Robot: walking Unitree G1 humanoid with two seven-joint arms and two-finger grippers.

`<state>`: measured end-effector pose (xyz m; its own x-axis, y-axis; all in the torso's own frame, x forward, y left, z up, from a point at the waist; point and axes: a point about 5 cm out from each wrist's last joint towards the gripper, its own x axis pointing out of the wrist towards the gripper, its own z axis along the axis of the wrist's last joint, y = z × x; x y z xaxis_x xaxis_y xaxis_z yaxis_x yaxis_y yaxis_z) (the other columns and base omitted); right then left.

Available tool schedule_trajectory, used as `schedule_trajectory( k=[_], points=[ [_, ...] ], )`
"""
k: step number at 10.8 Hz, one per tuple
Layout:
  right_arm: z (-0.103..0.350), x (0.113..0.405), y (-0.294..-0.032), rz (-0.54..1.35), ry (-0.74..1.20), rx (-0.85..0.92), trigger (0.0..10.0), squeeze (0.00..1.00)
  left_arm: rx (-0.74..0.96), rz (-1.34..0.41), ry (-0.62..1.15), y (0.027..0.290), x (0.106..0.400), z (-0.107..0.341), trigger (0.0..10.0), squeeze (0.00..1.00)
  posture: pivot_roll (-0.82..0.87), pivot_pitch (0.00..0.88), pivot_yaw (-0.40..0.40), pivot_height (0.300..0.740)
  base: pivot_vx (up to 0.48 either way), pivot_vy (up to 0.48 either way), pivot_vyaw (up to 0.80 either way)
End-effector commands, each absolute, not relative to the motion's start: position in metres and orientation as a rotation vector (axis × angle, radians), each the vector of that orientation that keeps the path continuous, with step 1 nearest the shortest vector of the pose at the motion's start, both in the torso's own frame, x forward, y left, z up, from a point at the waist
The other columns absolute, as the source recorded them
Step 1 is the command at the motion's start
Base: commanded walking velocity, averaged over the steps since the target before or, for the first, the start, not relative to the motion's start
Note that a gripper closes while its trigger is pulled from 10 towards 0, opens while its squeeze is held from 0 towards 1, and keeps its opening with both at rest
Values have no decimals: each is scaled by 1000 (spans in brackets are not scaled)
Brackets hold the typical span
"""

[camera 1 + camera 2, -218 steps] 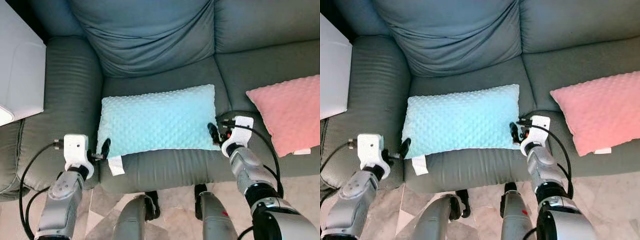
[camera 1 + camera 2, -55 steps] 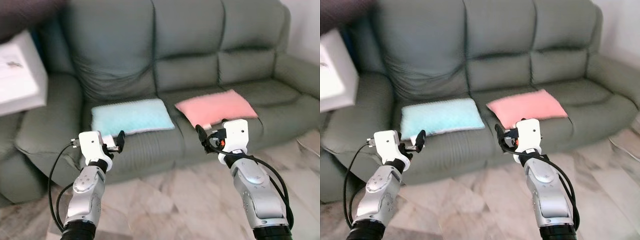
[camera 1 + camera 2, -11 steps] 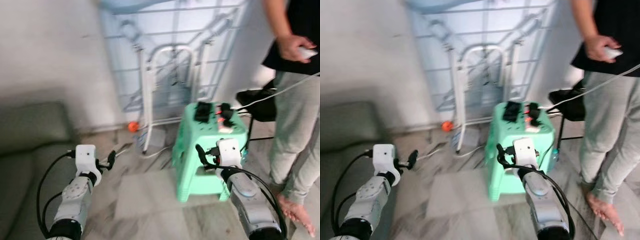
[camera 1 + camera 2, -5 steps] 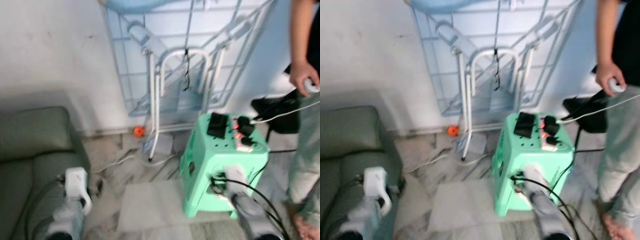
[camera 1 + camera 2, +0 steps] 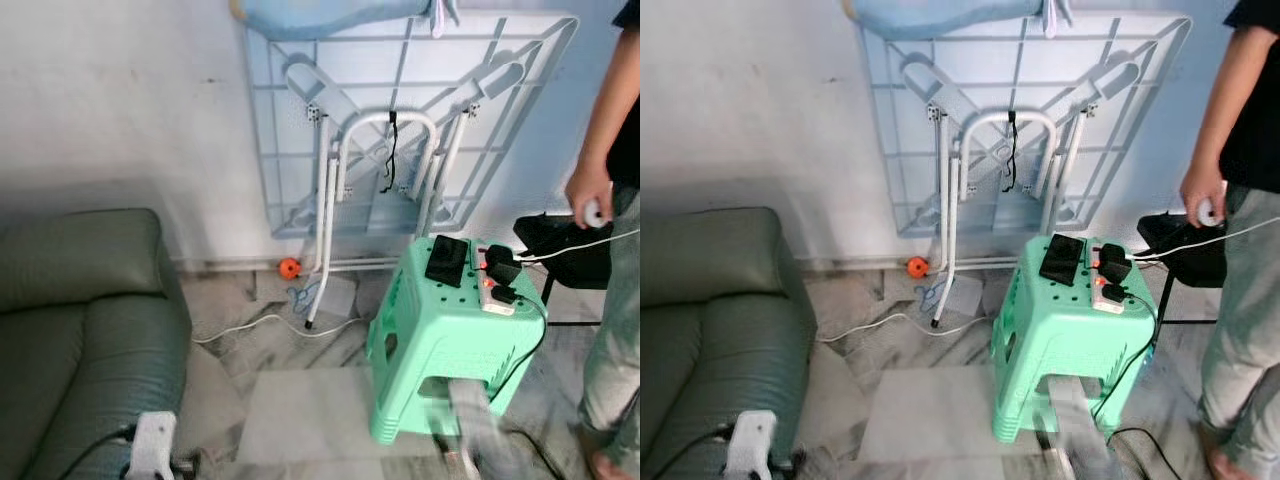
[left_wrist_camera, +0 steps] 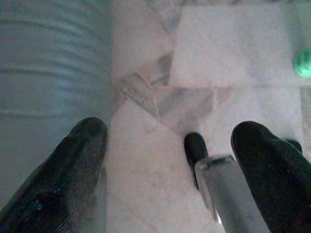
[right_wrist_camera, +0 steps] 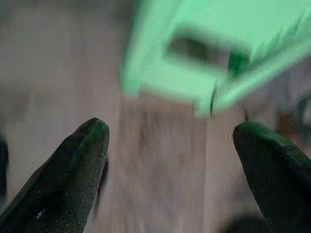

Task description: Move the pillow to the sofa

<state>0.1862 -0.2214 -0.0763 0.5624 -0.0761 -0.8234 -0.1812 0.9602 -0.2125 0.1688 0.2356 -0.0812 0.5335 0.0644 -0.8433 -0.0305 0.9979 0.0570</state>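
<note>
Grey sofa arm lies just beside the left gripper, whose fingers are spread wide over marble floor. A folded table leans on the wall. The green stool stands ahead of the right gripper, likewise spread, empty. A person stands beside it.

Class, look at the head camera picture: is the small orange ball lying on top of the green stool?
No. The orange ball lies on the marble floor by the wall, apart from the green stool, whose top carries a power strip and black adapters.
</note>
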Motion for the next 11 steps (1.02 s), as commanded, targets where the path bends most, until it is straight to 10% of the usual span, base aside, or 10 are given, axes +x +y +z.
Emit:
schedule_trajectory(
  k=[1,11],
  points=[
    [-78,182,-223,82,1013,-298,10000,0,63,30,1021,237,169,-81,10000,0,-171,3,8,740,0,0,0],
    [-85,158,-240,-8,1073,-270,10000,0,149,-104,1039,219,177,-81,10000,0,-256,0,30,740,0,0,0]
  ],
)
